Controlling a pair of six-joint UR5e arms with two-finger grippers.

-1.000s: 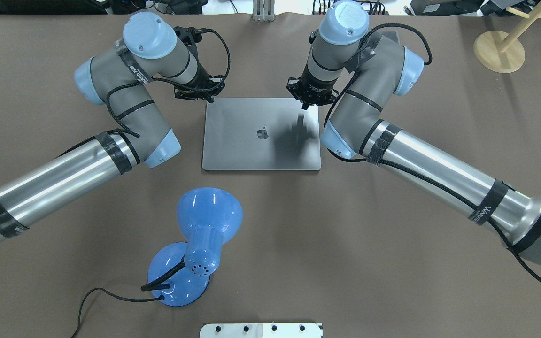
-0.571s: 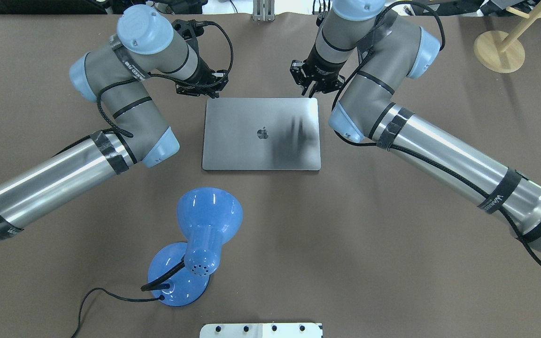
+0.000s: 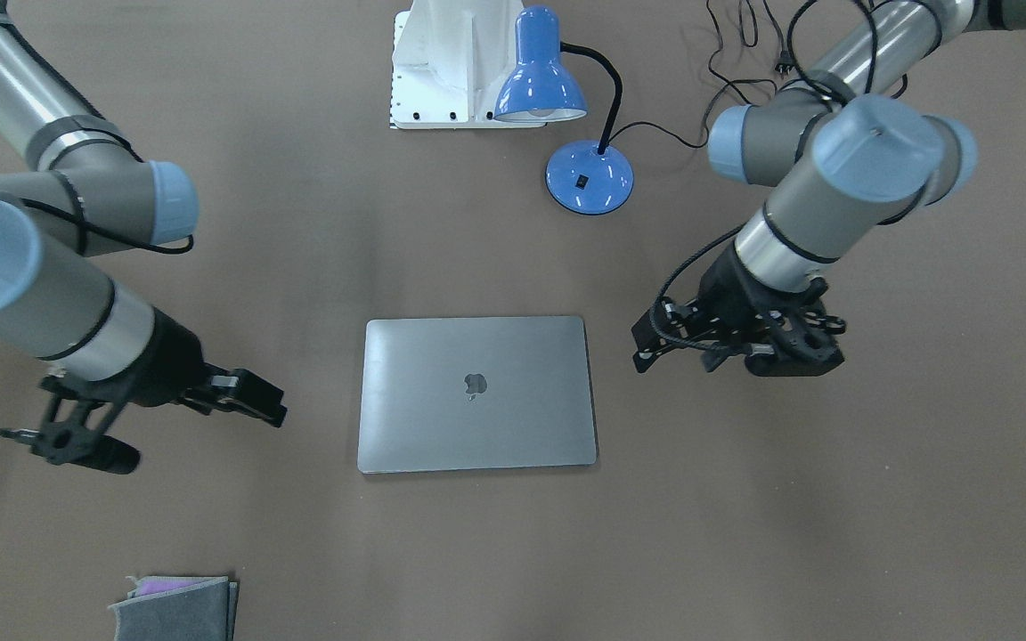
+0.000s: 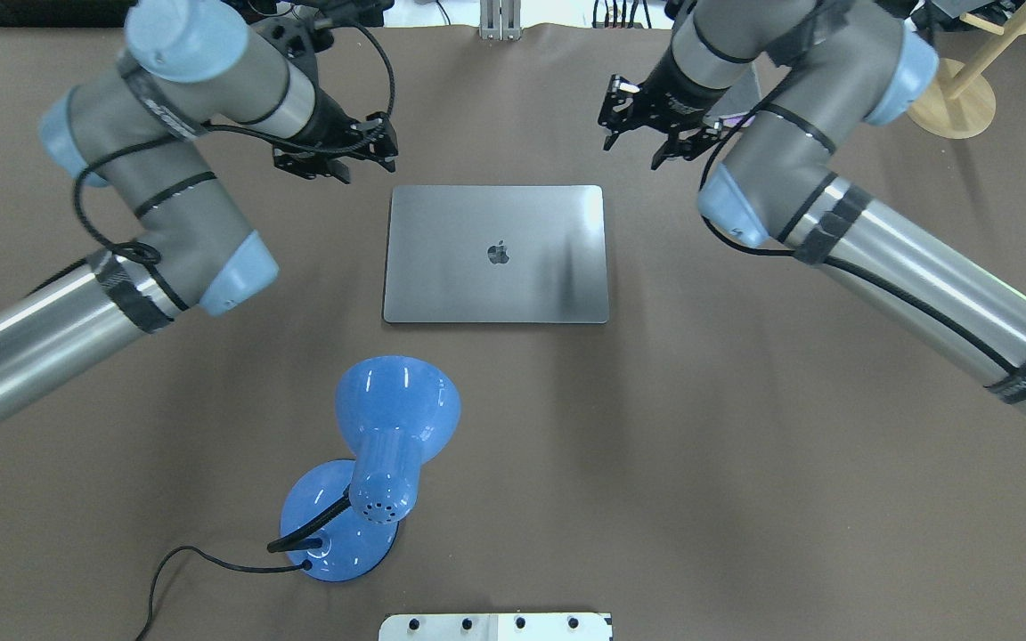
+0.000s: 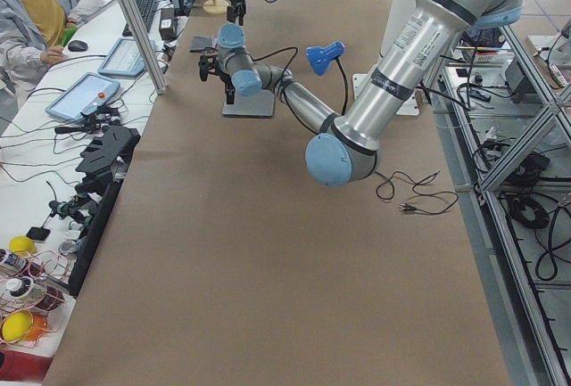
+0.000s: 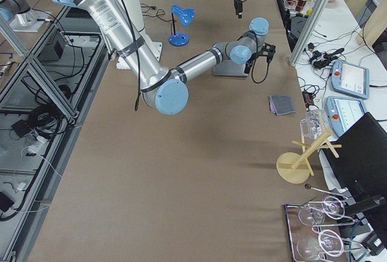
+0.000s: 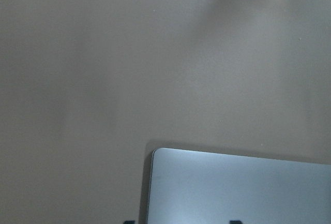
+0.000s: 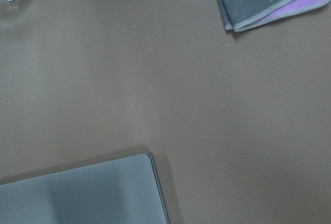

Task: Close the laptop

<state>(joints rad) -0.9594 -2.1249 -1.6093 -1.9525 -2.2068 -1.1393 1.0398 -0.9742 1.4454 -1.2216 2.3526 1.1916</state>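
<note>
The space-grey laptop (image 4: 495, 254) lies flat on the brown table with its lid down and the apple logo up; it also shows in the front view (image 3: 477, 392). My left gripper (image 4: 326, 162) hovers above the table off the laptop's far-left corner and holds nothing. In the left wrist view two dark fingertips (image 7: 235, 222) stand apart over that laptop corner (image 7: 232, 188). My right gripper (image 4: 642, 125) hovers off the far-right corner, empty, and looks open. The right wrist view shows the laptop corner (image 8: 93, 193) and the grey felt pouch, no fingers.
A blue desk lamp (image 4: 388, 445) with a black cord stands near the robot's side of the laptop. A grey felt pouch with purple inside (image 3: 175, 610) lies at the far side, on my right. A wooden stand (image 4: 945, 98) is at the far right. A white base plate (image 4: 495, 626) sits at the near edge.
Both arms have risen and swung outward from the laptop's far corners, left gripper leftward, right gripper rightward. The right gripper's shadow has faded from the lid. The laptop has not moved.
</note>
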